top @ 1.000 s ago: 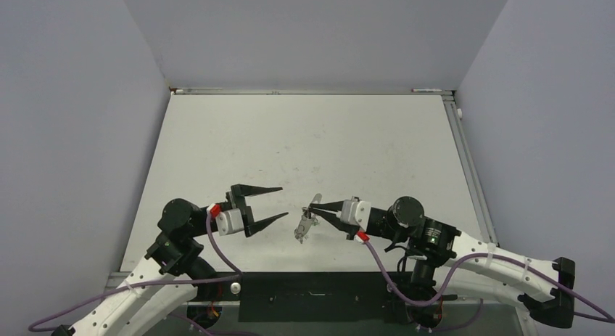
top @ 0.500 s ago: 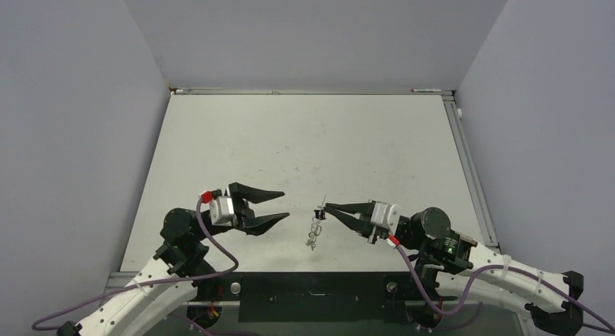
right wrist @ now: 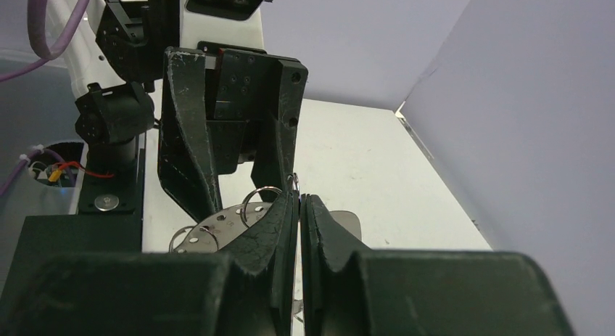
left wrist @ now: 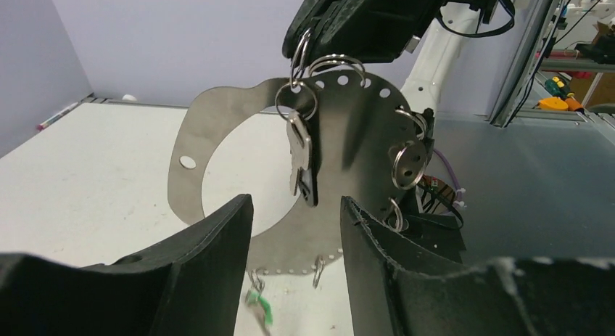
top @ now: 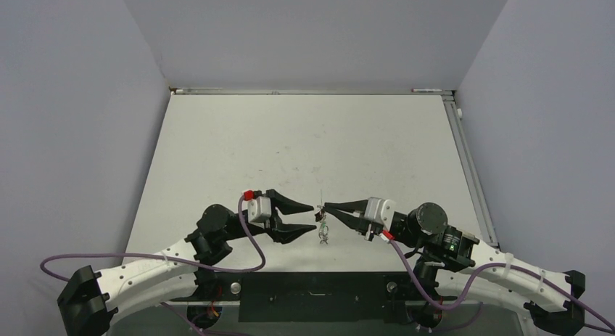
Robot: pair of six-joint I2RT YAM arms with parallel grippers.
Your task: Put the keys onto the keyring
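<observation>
While the black right fingers (top: 342, 207) are pressed fully together, they pinch the upper rim of the keyring (left wrist: 357, 133), a flat silver metal band curved into a broad ring with small holes punched along its edge. It hangs on edge from that grip over the near middle of the white worktop (top: 304, 140), between the two arms. Its lower edge hangs clear of the surface. Small silver split rings (left wrist: 406, 165) are threaded through several of the holes, and a bright green tag (left wrist: 259, 308) dangles below the bottom of the band. From one split ring near the top hangs a small silver key (left wrist: 298, 144), pointing down in front of the band, with a darker piece just behind its lower end. The black left fingers (top: 294, 202) stand about half open and hold nothing. They point toward the right fingers, with the tips of both pairs near each other. In the left wrist view the key hangs in line with the gap between the two left tips, just beyond them and apart from both. In the right wrist view the band and two of its rings show at the closed tips, with the left fingers close behind.
</observation>
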